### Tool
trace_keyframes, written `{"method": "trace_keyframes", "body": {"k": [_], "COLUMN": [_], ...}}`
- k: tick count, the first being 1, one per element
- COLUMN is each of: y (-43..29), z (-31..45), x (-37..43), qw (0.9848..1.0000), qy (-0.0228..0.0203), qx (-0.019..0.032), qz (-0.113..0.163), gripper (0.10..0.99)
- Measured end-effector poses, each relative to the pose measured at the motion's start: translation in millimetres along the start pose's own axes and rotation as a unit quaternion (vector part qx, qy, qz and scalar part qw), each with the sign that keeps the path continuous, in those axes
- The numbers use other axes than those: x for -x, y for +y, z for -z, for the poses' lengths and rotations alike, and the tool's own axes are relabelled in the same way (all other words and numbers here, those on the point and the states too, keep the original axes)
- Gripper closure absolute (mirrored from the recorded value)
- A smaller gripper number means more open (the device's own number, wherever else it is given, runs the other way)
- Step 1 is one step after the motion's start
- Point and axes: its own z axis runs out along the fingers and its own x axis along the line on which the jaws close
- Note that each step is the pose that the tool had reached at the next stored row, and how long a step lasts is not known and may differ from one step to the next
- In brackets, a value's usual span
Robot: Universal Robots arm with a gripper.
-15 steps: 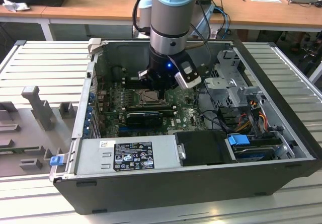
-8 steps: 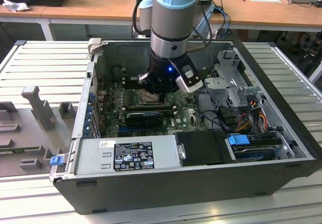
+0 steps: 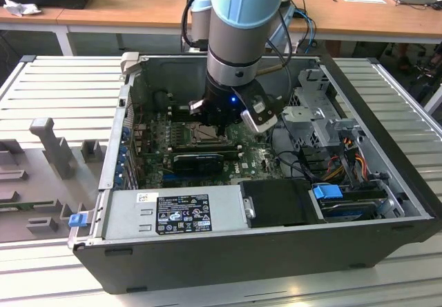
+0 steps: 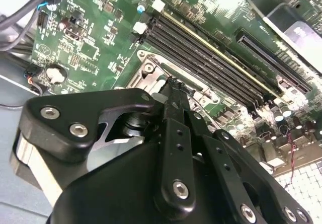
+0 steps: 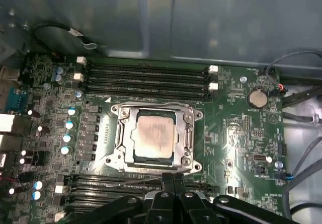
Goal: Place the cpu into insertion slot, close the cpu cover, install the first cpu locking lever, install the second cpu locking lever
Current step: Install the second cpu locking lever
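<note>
Down inside the open dark-grey computer case [image 3: 276,252], black gripper [image 5: 172,179] poised right at the near edge of the square metal-rimmed insertion slot [image 5: 156,138] on the green motherboard [image 5: 236,133]. Small flat square cpu [image 5: 152,134], pale silvery-beige on top, already seated in that slot. Thin silvery cpu cover [image 5: 123,133] lying flat around it, framing the chip through its square opening. Placing and closing look done, judged from how things lie.

Fingers [image 5: 168,181] pressed together, tips meeting, nothing visibly between them; in the second wrist view the same closed tip [image 4: 173,85] sitting at the slot's rim. Touching metal or just above it: cannot tell.

Step in hand looks like the first locking lever, a thin wire along the slot's edge near the long black memory slots [image 5: 146,75]. Whether it is latched is too fine to make out.

Next move calls for a steady sideways push with closed tips, tucking the lever under its hook without scraping the board.
</note>
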Motion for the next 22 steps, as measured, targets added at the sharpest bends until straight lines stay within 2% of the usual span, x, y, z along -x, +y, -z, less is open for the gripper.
{"method": "trace_keyframes", "body": {"k": [7, 9, 10, 16, 22], "y": [-0.3, -0.8, -0.8, -0.1, -0.8], "z": [-2.4, -4.2, -5.3, -8.1, -10.8], "x": [-3.8, -5.0, -7.9, -29.4, -30.4], "qw": [1.0, 1.0, 1.0, 1.0, 1.0], "qy": [0.0003, 0.0003, 0.0005, 0.0008, 0.0008], "qx": [0.0018, 0.0041, 0.007, 0.0071, 0.0071], "qz": [0.001, 0.002, 0.004, 0.005, 0.005], "gripper": [0.98, 0.98, 0.98, 0.98, 0.98]}}
